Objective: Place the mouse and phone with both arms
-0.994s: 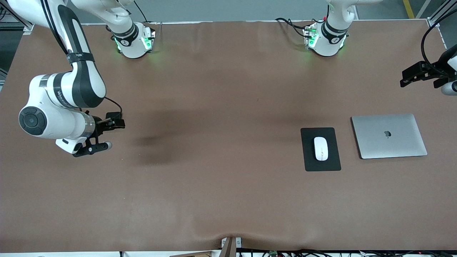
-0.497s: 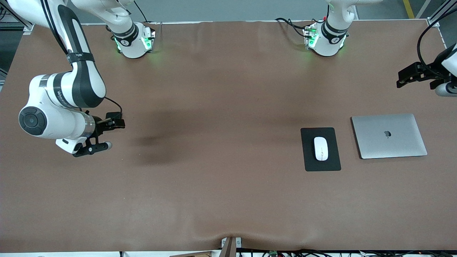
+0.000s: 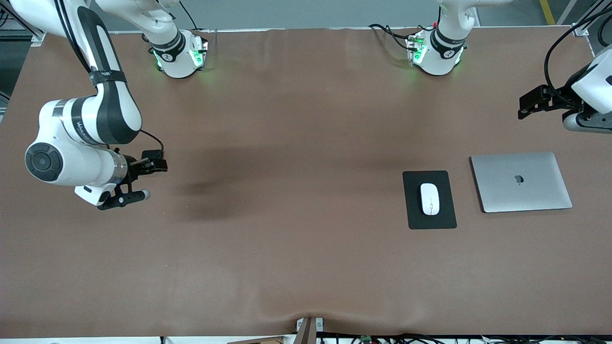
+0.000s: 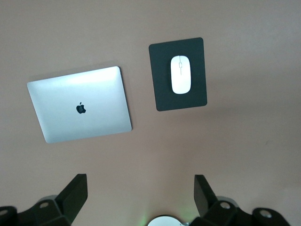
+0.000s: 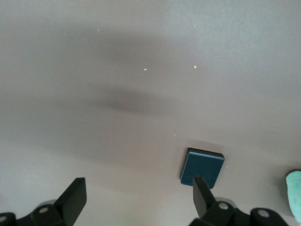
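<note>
only real sign i can make out is the apple logo on the closed silver laptop (image 3: 521, 181) lid, right side of the front frame, also clear in my left wrist view. there's some lettering on the right arm (image 3: 81, 129) forearm at the left, can't read it.

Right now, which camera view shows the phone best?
The right wrist view: the phone lies flat on the table, near one finger of the open right gripper. The front view hides it under the right arm. The left wrist view shows only the mouse, pad and laptop.
</note>
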Motion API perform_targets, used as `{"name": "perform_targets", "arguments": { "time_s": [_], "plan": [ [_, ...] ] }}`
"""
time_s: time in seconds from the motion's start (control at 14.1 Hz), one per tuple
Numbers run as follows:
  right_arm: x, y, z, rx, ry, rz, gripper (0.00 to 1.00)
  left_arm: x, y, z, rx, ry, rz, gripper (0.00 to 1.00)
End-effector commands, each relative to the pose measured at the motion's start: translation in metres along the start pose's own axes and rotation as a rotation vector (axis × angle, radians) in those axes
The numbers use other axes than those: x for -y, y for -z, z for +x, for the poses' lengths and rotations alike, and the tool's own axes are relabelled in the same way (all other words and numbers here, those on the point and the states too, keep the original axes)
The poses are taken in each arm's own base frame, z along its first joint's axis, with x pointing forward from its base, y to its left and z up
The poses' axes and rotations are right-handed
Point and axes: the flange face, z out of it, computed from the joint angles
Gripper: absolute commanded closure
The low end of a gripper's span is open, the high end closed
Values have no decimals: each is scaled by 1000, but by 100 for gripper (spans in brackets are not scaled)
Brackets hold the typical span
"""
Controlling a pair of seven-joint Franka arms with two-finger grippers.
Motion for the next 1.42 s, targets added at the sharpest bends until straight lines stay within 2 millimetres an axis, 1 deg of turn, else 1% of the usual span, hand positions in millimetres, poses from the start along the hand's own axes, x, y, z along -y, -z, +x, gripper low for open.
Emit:
{"name": "perform_targets", "arguments": {
  "time_s": [0.0,0.14,0.71,0.92,0.99,1.07,1.14,1.21,1.35],
  "plan": [
    [0,5,3,3,-16,13,0,1,0,4,-21,4,1,0],
    [-3,5,1,10,-21,16,0,-2,1,5,-22,-1,2,0],
    [4,6,7,5,-10,16,0,-3,4,4,-31,0,-9,0],
    [0,9,9,-3,2,11,0,-3,4,4,-31,0,-9,0],
    [-5,15,10,-14,-2,12,0,-1,3,5,-28,4,-11,0],
    [-4,25,11,-27,0,8,0,2,3,4,-28,9,-11,0],
    [-3,46,11,-37,4,2,0,3,3,4,-28,10,-11,0],
    [-4,74,7,-37,1,10,0,2,3,4,-28,10,-11,0],
    [-10,104,-3,-26,-36,17,0,-3,4,5,-31,1,-13,0]
  ]
}}
